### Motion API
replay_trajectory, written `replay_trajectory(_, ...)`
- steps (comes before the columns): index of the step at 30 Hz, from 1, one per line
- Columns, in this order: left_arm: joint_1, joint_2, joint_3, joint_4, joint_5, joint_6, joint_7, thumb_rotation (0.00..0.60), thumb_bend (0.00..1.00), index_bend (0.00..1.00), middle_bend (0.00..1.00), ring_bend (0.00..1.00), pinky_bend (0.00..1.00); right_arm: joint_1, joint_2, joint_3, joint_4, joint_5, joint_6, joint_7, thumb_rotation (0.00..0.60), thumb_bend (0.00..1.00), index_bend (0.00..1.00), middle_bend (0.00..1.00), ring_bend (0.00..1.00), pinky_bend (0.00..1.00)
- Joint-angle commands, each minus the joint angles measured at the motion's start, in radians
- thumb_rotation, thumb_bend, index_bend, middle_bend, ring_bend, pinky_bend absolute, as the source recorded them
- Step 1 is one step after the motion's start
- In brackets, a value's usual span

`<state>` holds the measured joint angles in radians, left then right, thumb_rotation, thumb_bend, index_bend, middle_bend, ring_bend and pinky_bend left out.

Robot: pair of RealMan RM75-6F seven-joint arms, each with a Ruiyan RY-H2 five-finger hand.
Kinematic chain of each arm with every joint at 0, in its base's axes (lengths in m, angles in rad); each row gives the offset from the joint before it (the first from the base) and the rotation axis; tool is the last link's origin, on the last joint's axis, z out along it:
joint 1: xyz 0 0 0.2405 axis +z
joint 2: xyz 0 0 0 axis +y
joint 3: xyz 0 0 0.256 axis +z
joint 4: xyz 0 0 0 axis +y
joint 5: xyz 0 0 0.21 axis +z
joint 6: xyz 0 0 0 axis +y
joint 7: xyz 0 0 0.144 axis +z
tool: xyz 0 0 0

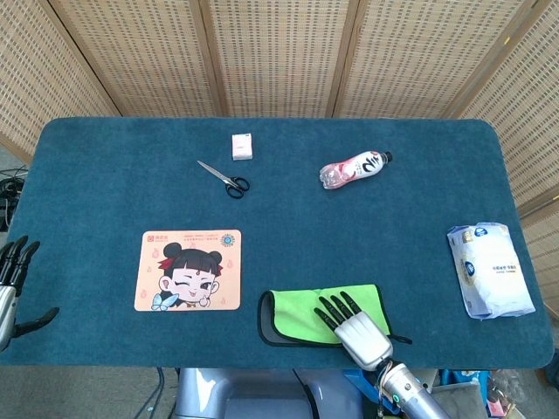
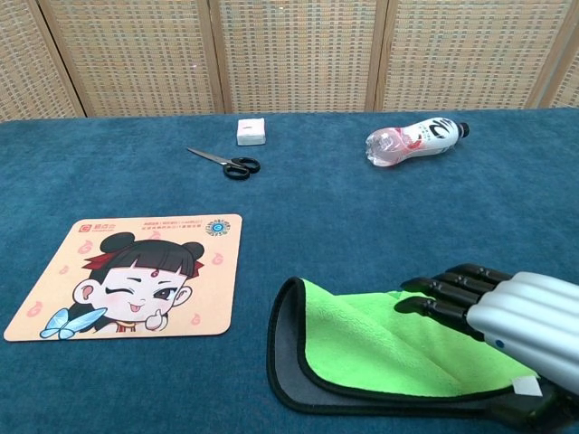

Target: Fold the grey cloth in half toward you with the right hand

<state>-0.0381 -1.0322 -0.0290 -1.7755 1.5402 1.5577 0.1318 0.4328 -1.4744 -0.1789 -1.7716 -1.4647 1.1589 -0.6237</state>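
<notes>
The grey cloth (image 2: 288, 362) lies near the table's front edge, doubled over so its bright green inner face (image 2: 380, 339) is on top and a grey strip with black trim shows along the left and front. In the head view the cloth (image 1: 301, 314) sits right of the cartoon mat. My right hand (image 2: 520, 316) hovers low over the cloth's right end, fingers stretched out and apart over the green layer, which lies flat with a white tag at its corner. In the head view the right hand (image 1: 358, 321) covers that end. My left hand (image 1: 13, 288) hangs off the table's left edge, fingers apart, holding nothing.
A cartoon mouse mat (image 1: 188, 270) lies left of the cloth. Scissors (image 1: 224, 179), a small white box (image 1: 242, 146) and a lying plastic bottle (image 1: 354, 168) are further back. A white packet (image 1: 490, 269) sits at the right edge.
</notes>
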Motion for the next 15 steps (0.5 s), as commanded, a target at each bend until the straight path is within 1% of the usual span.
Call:
replay_trajectory(1, 0.001, 0.0, 0.0, 0.0, 0.002, 0.002, -0.001, 0.6, 0.15, 0.0, 0.0, 0.0, 0.0, 0.007, 0.017, 0.008, -0.017, -0.058, 0.011, 0.039, 0.6, 0.34, 0.01, 0.0, 0.0, 0.0)
replay_trajectory(3, 0.002, 0.001, 0.0, 0.0, 0.002, 0.003, -0.002, 0.6, 0.15, 0.0, 0.0, 0.0, 0.0, 0.015, 0.019, 0.015, -0.023, -0.081, 0.007, 0.055, 0.6, 0.33, 0.06, 0.0, 0.0, 0.0)
replay_trajectory(5, 0.003, 0.002, 0.0, 0.0, 0.002, 0.004, -0.004, 0.6, 0.15, 0.0, 0.0, 0.0, 0.0, 0.028, 0.017, 0.027, -0.031, -0.107, -0.001, 0.085, 0.6, 0.33, 0.15, 0.0, 0.0, 0.0)
replay_trajectory(7, 0.003, 0.002, -0.001, 0.0, 0.001, 0.005, -0.003, 0.6, 0.15, 0.0, 0.0, 0.0, 0.0, 0.036, 0.017, 0.034, -0.037, -0.118, -0.01, 0.103, 0.6, 0.33, 0.21, 0.0, 0.0, 0.0)
replay_trajectory(11, 0.001, 0.001, -0.003, 0.002, -0.004, 0.001, -0.003, 0.6, 0.15, 0.0, 0.0, 0.0, 0.0, 0.055, -0.003, 0.046, -0.048, -0.113, -0.057, 0.084, 0.6, 0.33, 0.28, 0.0, 0.0, 0.0)
replay_trajectory(15, 0.001, 0.001, -0.003, 0.002, -0.006, -0.001, -0.003, 0.6, 0.15, 0.0, 0.0, 0.0, 0.0, 0.068, -0.055, 0.069, -0.026, -0.078, -0.101, 0.036, 0.6, 0.33, 0.32, 0.0, 0.0, 0.0)
